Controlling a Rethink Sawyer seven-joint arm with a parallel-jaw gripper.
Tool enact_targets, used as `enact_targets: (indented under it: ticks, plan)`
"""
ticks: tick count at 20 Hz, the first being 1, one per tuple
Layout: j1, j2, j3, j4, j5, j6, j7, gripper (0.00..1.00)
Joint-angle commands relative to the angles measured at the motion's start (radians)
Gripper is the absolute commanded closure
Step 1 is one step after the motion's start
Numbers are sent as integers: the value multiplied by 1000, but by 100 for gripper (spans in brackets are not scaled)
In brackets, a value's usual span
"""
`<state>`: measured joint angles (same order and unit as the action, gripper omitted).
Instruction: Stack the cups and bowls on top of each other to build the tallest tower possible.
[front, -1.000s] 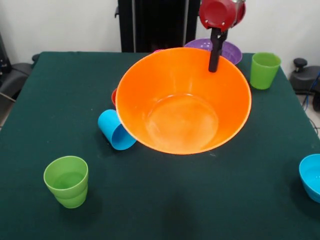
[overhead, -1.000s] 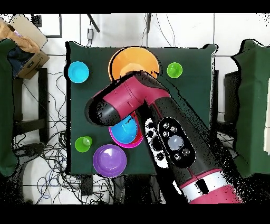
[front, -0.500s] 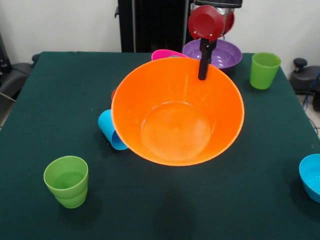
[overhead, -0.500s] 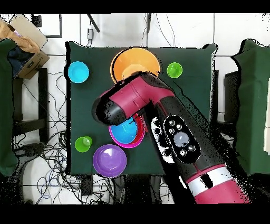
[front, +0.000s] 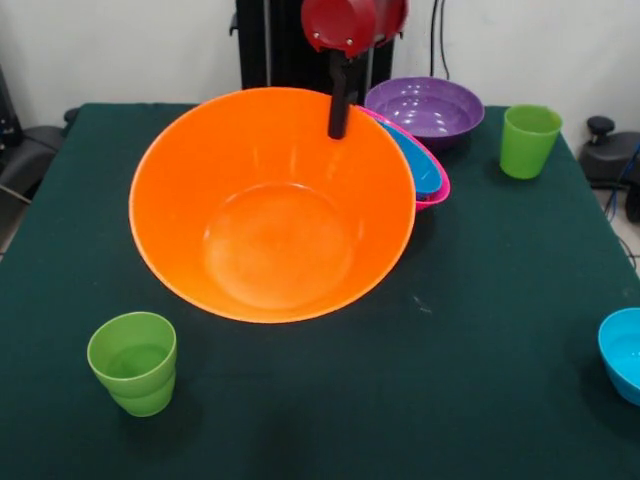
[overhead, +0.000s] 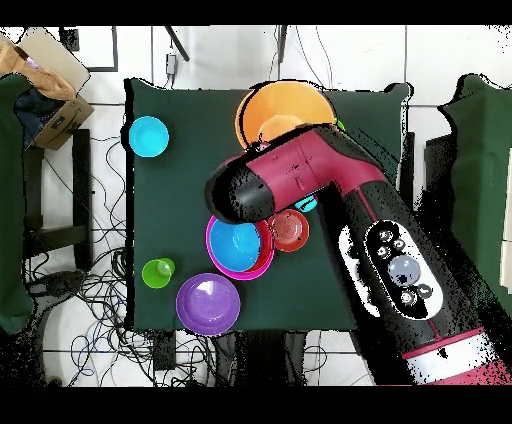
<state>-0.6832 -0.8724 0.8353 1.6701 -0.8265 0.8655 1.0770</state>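
Right, the gripper (front: 338, 118) is holding the large orange bowl (front: 272, 205) by its far rim, one dark finger dropping inside the wall, so the fingers look clamped on that rim, though the outer finger is hidden behind the bowl. The bowl is hanging tilted, its mouth tipped toward the front camera, and it appears to be off the table, judging by how it fills the front view. Just behind it, on its right in that view, the pink bowl (front: 436, 190) is sitting with a blue bowl (front: 418, 165) nested inside, and that pair reads as the start of the tower. The overhead view shows a small red-orange bowl (overhead: 290, 229) just beside that pair. The purple bowl (front: 425, 105) is sitting near the table's far edge, with a green cup (front: 527, 140) further right, another green cup (front: 133, 362) at front left, and a small blue bowl (front: 622, 352) at the right edge. Everything turns on this: the pink stack lies to the right of the finger in the front view, close by, so the orange bowl would need swinging that way and levelling before it can go on top.
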Motion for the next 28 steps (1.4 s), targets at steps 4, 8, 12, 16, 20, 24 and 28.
enact_targets:
  ticks: [4, 8, 12, 16, 20, 24, 28]
  plan:
    - [136, 45, -18, -156, -58, 323, -360, 100]
    - [209, 108, -63, -203, -54, 416, -262, 100]
    - [254, 237, -72, -290, 92, 370, -11, 100]
    - [331, 331, -105, -393, 132, 352, 96, 100]
    - [411, 435, -146, -533, 113, 356, 130, 100]
    - [456, 515, -179, -644, 83, 354, 123, 100]
    - [492, 563, -202, -747, 78, 391, 104, 100]
